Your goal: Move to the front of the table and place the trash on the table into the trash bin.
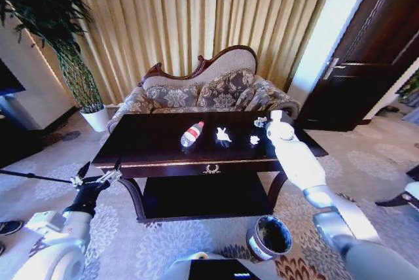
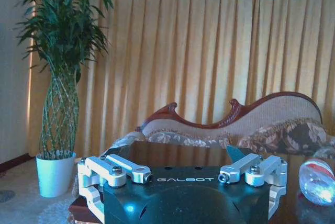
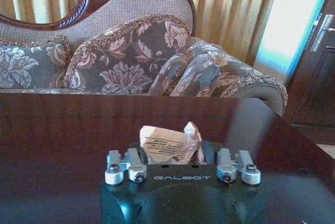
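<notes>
The dark glossy table [image 1: 150, 146] stands in front of me. On it lie a white bottle with a red label [image 1: 192, 134] and two crumpled white paper wads [image 1: 223, 135] [image 1: 255, 140]. A third, printed wad [image 1: 260, 122] lies near the table's far right. My right gripper [image 1: 270, 120] reaches over the table and stands open at that wad [image 3: 167, 144], which sits just ahead of its body [image 3: 179, 157]. By the table's front left corner my left gripper [image 1: 99, 174] hangs open and holds nothing. The bottle [image 2: 316, 179] also appears in the left wrist view. The round dark trash bin [image 1: 268, 237] stands on the carpet at the table's front right.
A cushioned sofa [image 1: 209, 90] stands right behind the table. At the back left is a potted plant in a white pot [image 1: 97, 118]. A dark door [image 1: 370, 51] is on the right. The table has a lower shelf [image 1: 203, 195]. Patterned carpet surrounds it.
</notes>
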You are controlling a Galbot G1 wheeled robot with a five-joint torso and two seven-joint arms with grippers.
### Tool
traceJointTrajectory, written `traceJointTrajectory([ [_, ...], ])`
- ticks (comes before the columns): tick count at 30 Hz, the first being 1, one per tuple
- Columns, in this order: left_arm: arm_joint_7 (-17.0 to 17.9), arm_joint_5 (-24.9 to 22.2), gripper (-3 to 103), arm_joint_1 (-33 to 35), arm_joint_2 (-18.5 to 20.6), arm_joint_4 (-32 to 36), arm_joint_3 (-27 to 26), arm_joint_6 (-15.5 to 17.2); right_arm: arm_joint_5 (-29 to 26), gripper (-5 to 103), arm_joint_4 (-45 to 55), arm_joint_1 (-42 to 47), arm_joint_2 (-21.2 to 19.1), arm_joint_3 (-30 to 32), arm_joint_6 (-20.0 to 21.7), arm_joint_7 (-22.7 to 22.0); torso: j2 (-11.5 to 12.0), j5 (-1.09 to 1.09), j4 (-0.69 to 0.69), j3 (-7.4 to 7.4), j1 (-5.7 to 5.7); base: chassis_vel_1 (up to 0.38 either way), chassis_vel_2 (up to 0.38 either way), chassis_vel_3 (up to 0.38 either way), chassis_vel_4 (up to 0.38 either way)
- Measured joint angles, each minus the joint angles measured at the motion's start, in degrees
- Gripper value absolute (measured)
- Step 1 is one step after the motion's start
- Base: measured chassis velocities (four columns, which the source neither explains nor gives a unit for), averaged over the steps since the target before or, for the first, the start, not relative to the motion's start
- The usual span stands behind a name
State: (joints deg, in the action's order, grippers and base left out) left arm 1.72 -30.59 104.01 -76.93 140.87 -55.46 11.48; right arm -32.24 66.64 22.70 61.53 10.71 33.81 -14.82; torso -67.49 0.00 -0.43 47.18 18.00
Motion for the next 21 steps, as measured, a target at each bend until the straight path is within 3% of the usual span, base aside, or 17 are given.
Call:
traceJointTrajectory([
  [3, 0.29, -0.24, 100, -0.20, 0.16, -0.12, 0.05, -0.44, -0.03, 57, 0.00, 0.15, 0.00, 0.00, -0.06, 0.04, 0.00, 0.00, -0.01, 0.00, 0.00, 0.000, 0.000, 0.000, 0.000],
  [6, 0.36, -0.54, 100, -0.36, 0.28, -0.28, -0.04, -0.54, -0.04, 40, -0.05, 0.27, 0.17, 0.01, -0.19, 0.13, 0.00, 0.00, -0.01, 0.00, 0.00, 0.000, 0.000, 0.000, 0.000],
  [12, 0.36, -0.58, 100, -0.48, 0.14, -0.40, -0.05, -0.56, -0.04, 24, -0.11, 0.48, 0.38, -0.01, -0.48, 0.25, 0.00, 0.00, 0.00, 0.00, 0.00, 0.000, 0.000, 0.000, 0.000],
  [15, 0.33, -0.60, 100, -0.53, 0.16, -0.54, -0.11, -0.56, -0.08, 8, -0.14, 0.78, 0.38, -0.06, -1.35, 0.30, 0.00, 0.00, 0.00, 0.00, 0.00, 0.000, 0.000, 0.000, 0.000],
  [18, 0.29, -0.61, 100, -0.73, 0.18, -0.73, -0.08, -0.56, -0.53, 1, 0.35, 1.30, 0.22, 0.04, -2.33, 0.31, 0.00, 0.00, 0.00, 0.00, 0.00, 0.000, 0.000, 0.000, 0.000],
  [21, 0.26, -0.61, 100, -0.86, 0.18, -0.78, 0.09, -0.57, -1.37, 1, 1.50, 1.95, -0.16, 0.13, -3.56, 0.31, 0.00, 0.00, 0.00, 0.00, 0.00, 0.000, 0.000, 0.000, 0.000],
])
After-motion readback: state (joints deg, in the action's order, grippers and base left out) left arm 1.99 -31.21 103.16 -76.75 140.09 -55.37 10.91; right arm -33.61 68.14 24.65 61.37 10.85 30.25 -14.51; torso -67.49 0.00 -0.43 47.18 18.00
